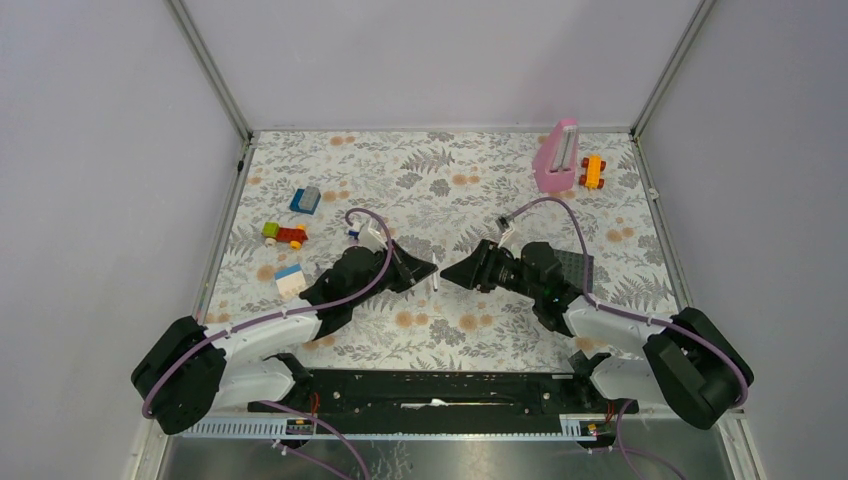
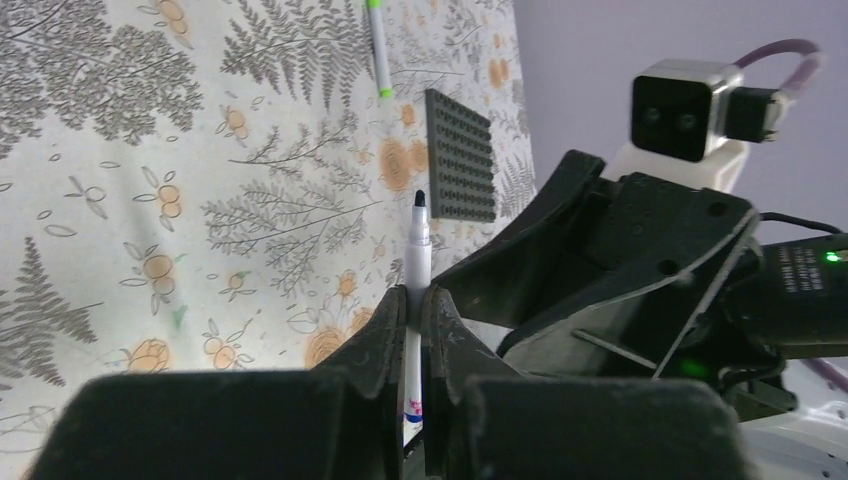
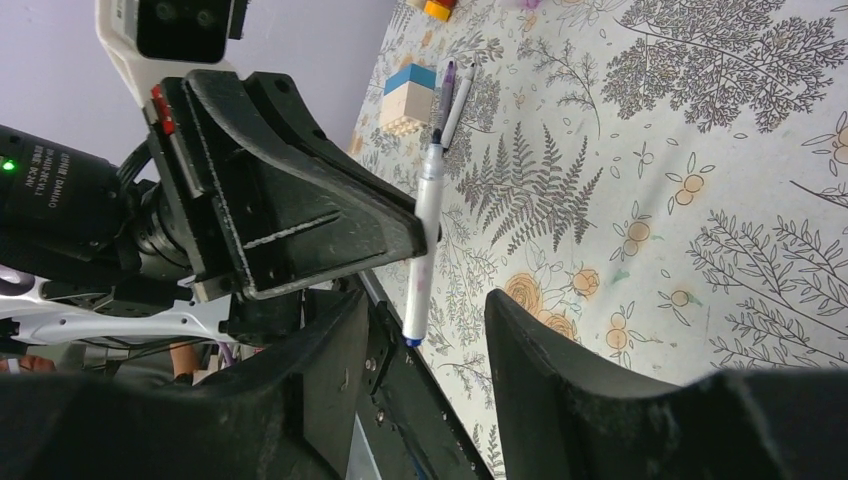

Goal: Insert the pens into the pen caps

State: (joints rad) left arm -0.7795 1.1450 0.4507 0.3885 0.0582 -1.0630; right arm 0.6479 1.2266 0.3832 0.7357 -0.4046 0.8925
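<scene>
My left gripper (image 1: 430,270) (image 2: 418,300) is shut on a thin white pen (image 2: 417,250), whose dark tip points out ahead of the fingers. The right gripper (image 1: 448,273) (image 3: 428,305) faces it tip to tip at mid-table, jaws apart. In the right wrist view the held pen (image 3: 424,235) stands upright, and its blue-ended rear hangs in the gap between my right fingers (image 3: 345,345), touching neither. Two more pens (image 3: 452,92) lie side by side on the cloth. Another pen, green at both ends (image 2: 379,50), lies further off. I cannot make out the pen caps.
A grey studded baseplate (image 1: 577,268) (image 2: 460,155) lies beside the right arm. Toy blocks sit on the left: blue (image 1: 306,199), a red-green-yellow one (image 1: 285,234), and blue-and-white (image 1: 290,280) (image 3: 408,95). A pink piece (image 1: 557,157) and an orange brick (image 1: 593,171) stand at the back right.
</scene>
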